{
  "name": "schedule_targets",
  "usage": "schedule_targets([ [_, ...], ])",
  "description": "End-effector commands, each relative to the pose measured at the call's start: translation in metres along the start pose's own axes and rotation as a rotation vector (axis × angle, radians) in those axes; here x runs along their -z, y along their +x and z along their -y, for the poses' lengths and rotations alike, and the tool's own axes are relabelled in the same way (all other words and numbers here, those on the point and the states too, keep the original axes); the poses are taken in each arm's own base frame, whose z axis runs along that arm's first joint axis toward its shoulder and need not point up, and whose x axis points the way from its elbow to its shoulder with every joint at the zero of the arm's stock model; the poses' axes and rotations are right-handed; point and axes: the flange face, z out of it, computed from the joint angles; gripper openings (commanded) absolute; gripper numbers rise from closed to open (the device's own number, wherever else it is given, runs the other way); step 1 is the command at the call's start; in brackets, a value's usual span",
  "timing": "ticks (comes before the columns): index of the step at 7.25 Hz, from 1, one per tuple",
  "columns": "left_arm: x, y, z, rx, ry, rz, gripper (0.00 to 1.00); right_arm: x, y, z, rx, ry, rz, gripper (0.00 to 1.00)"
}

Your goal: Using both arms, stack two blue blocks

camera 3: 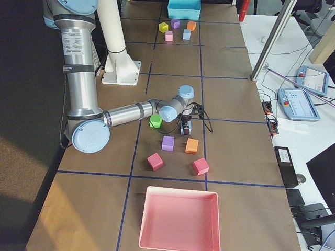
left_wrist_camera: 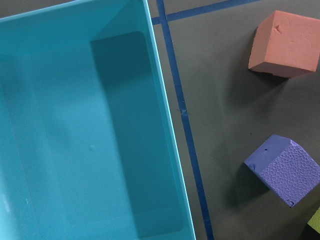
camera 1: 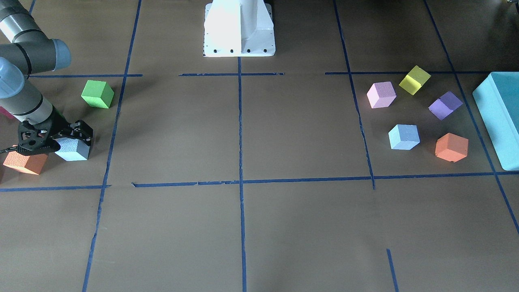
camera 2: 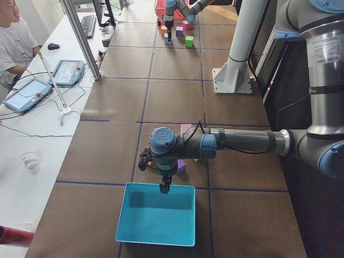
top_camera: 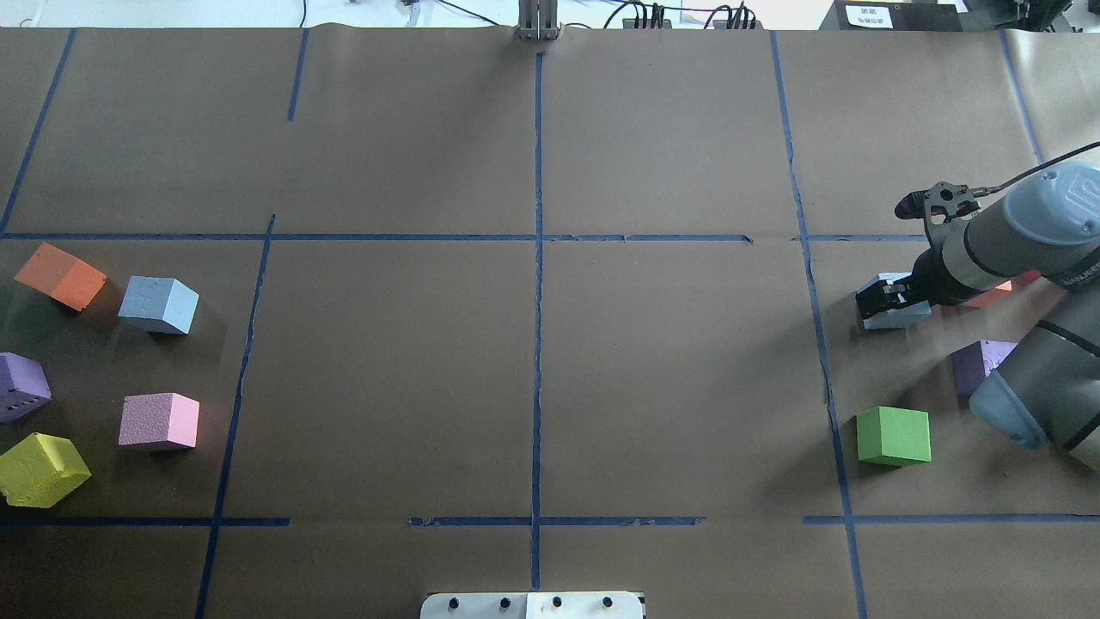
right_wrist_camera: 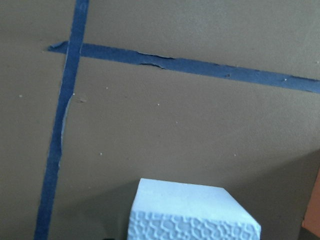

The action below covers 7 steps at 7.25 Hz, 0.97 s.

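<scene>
Right side. My right gripper (top_camera: 892, 303) is low over the table, its black fingers bracketing a small pale-blue foam cube (camera 1: 72, 151). From these views I cannot tell whether the fingers press the cube or merely flank it. The cube rests flat on the brown paper table cover (camera 1: 284, 227). Its faces are grainy, and my wrist view shows a pebbled side. As a cube it has no long axis; its edges sit slightly skewed to the blue tape grid lines (camera 1: 241, 121). An orange foam cube (camera 1: 24, 163) lies just beside it, and a green foam cube (camera 1: 97, 94) sits near.

Left side. The second pale-blue foam cube (camera 1: 404, 137) sits flat, well apart from the first, turned at an angle to the tape lines, next to another orange foam cube (camera 1: 451, 147). My left gripper (camera 2: 164, 186) hangs above the smooth teal plastic box (camera 2: 121, 217); how wide it stands I cannot tell.

Writing. A white label (top_camera: 868, 15) at the table's far edge carries print too small to read.
</scene>
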Motion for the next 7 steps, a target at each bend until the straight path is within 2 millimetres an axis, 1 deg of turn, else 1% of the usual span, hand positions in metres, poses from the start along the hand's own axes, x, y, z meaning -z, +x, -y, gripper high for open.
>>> schedule_targets([
  [1,0.0,0.0,0.0,0.0,0.0,0.0,1.0,0.006,-0.008,0.001,0.003,0.007,0.015,0.09],
  [2,0.001,0.001,0.0,-0.001,0.001,0.0,1.0,0.024,-0.037,0.014,0.024,0.037,0.048,0.03],
  [3,0.007,0.006,0.002,-0.013,0.013,0.003,1.0,0.038,-0.097,0.04,-0.025,0.041,0.081,0.03],
  [4,0.012,0.012,0.003,-0.022,0.024,0.005,1.0,0.057,-0.194,0.062,-0.075,0.006,0.092,0.03],
  [5,0.012,0.012,0.004,-0.026,0.024,0.006,1.0,0.078,-0.272,0.079,-0.106,0.0,0.079,0.03],
  [6,0.013,0.012,0.005,-0.027,0.025,0.006,1.0,0.07,-0.348,0.084,-0.169,0.019,0.064,0.03],
  [7,0.012,0.013,0.005,-0.027,0.023,0.005,1.0,0.059,-0.419,0.086,-0.216,0.046,0.048,0.03],
])
